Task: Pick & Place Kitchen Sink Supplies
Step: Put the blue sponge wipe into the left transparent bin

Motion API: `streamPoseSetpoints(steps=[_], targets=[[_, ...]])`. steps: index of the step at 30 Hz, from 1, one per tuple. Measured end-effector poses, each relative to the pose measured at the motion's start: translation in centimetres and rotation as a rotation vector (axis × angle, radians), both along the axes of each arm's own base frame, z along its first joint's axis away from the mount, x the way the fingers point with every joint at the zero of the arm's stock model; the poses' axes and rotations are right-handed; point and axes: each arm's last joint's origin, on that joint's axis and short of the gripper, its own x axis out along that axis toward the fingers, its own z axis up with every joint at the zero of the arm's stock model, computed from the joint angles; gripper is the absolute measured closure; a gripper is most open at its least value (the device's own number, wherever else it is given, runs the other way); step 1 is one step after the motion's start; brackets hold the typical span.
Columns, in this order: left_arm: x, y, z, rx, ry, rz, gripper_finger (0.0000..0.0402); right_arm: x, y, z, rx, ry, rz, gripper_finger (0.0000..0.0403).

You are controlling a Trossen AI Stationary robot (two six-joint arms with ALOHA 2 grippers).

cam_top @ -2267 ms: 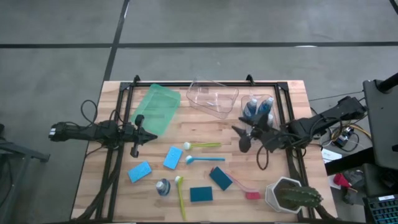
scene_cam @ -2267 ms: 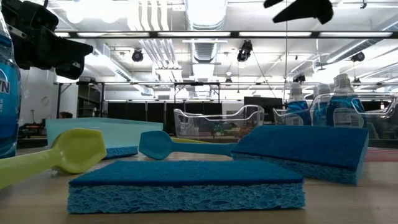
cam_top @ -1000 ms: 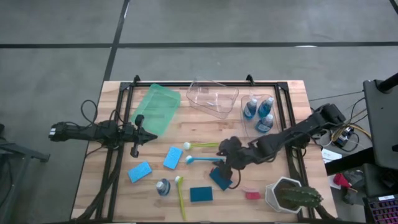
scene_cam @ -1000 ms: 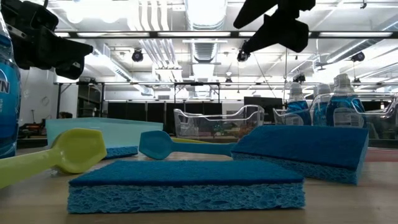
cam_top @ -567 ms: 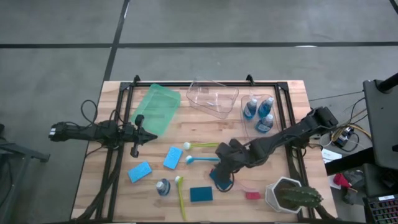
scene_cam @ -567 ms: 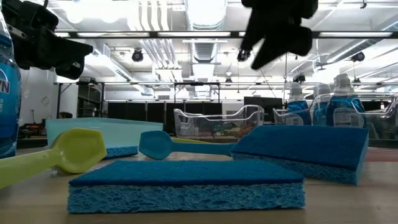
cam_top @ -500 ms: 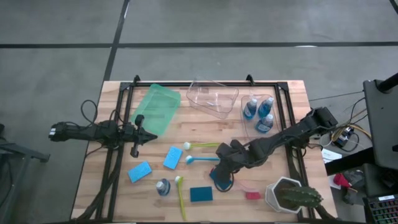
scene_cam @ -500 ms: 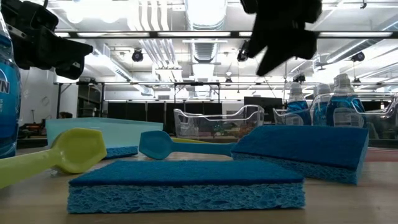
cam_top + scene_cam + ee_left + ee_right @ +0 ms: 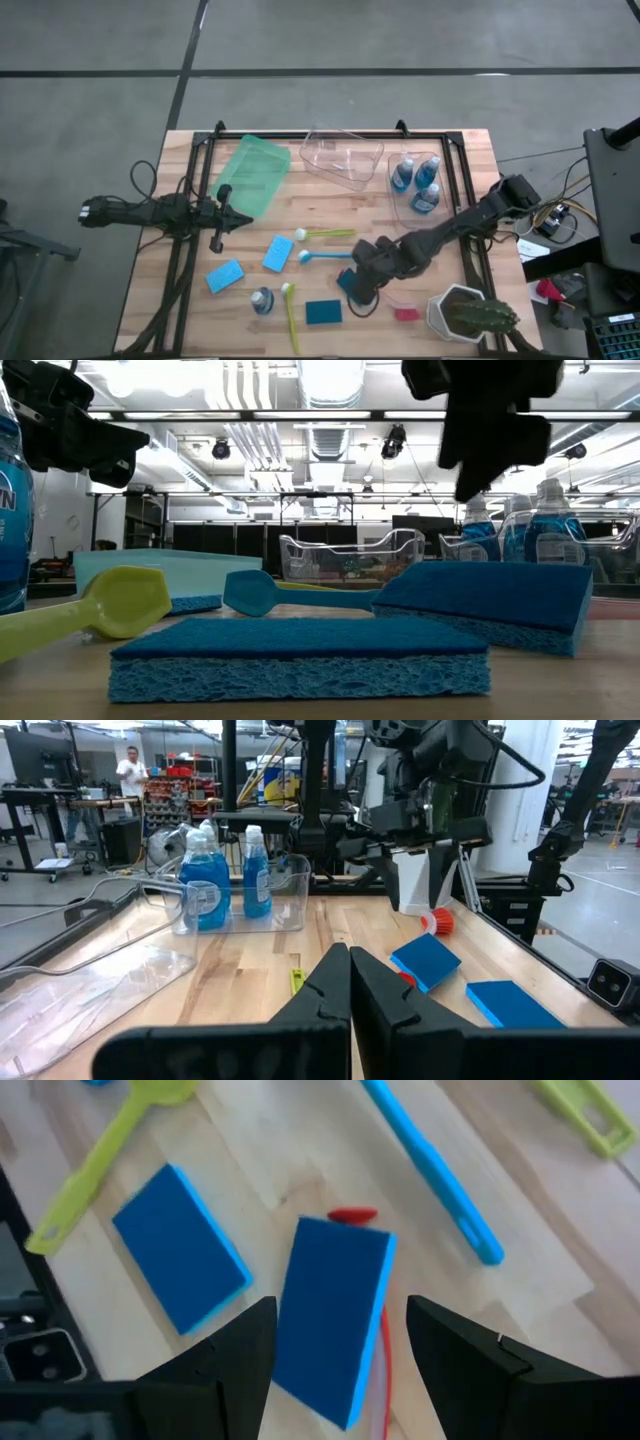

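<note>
The left gripper (image 9: 217,214) waits over the left side of the wooden worktop (image 9: 470,150), beside the green bin (image 9: 251,176), its jaws pressed together and holding nothing (its own wrist view shows the two dark fingers (image 9: 325,988) meeting at the tips). Right of the green bin, along the far edge, stands the clear bin (image 9: 345,157), and right of that a second clear container (image 9: 440,188) holding blue-liquid bottles (image 9: 402,175). Nearer the front edge than the green bin lie a light-blue sponge (image 9: 224,275) and another light-blue sponge (image 9: 277,253), then a single blue-liquid bottle (image 9: 262,299) with a yellow-green brush (image 9: 289,313) just beside it. Further right of the green bin are a second yellow-green brush (image 9: 328,235), a blue brush (image 9: 326,256) and a teal sponge (image 9: 323,312). The right gripper (image 9: 362,290) has reached across to the middle of the worktop, well right of the green bin, and hangs directly above a second teal sponge (image 9: 332,1316); its jaws are about half open, one finger to each side of the sponge, with nothing yet in their hold. That sponge lies across the red brush (image 9: 352,1214), whose end pokes out past the sponge's far edge, and whose other end shows as a red head (image 9: 406,313) on the wood. Farthest right of the green bin, at the front corner, sits the white-potted cactus (image 9: 467,313)
</note>
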Motion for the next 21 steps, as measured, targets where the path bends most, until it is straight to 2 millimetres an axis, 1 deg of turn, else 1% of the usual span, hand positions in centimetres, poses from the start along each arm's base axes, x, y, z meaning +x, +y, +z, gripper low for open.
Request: streamPoseSetpoints(steps=[4, 8, 15, 18, 21], targets=[[0.0, 0.0, 0.0, 0.0, 0.0, 0.0, 0.0401, 0.1, 0.3, -0.7, 0.001, 0.021, -0.014, 0.0184], [0.0, 0.0, 0.0, 0.0, 0.001, 0.0, 0.0401, 0.3, 0.6, -1.9, -0.014, 0.053, -0.018, 0.0184], [0.0, 0.0, 0.0, 0.0, 0.001, 0.0, 0.0401, 0.8, 1.0, -3.8, 0.013, 0.121, -0.02, 0.0184], [0.0, 0.0, 0.0, 0.0, 0.0, 0.0, 0.0401, 0.9, 1.1, -4.2, 0.018, 0.136, -0.016, 0.0184], [0.0, 0.0, 0.0, 0.0, 0.001, 0.0, 0.0401, 1.0, 1.1, -4.2, 0.024, 0.134, -0.014, 0.0184]])
